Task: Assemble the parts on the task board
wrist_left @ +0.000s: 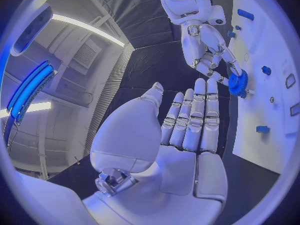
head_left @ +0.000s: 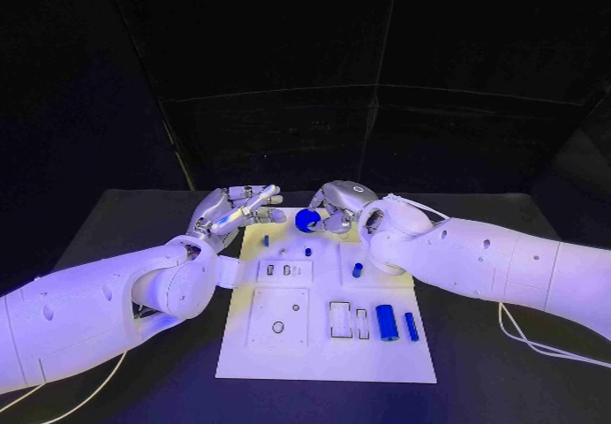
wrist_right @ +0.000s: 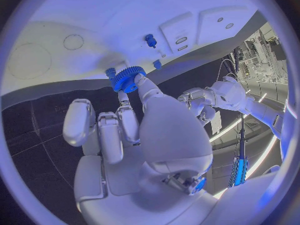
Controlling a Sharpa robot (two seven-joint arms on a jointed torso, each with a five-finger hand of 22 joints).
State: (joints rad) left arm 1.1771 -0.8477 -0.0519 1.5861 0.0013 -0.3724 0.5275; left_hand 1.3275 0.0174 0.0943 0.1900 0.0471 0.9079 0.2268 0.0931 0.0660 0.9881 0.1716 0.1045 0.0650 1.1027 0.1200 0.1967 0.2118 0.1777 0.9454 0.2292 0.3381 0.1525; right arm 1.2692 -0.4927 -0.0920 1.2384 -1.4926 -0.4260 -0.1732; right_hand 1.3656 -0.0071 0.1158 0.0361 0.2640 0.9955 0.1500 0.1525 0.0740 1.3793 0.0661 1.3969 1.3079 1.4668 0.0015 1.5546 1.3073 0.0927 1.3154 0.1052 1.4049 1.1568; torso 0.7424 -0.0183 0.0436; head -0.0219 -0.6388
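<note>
A black table (head_left: 153, 221) carries the work, with white cables (head_left: 529, 340) trailing, apparently loose, across it.

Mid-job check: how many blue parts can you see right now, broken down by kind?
Blue gear, pinched by the right hand: 1
Small blue pegs: 3
Long blue cylinders: 2
Small blue gear, behind the right hand: 1
Total: at least 7
</note>
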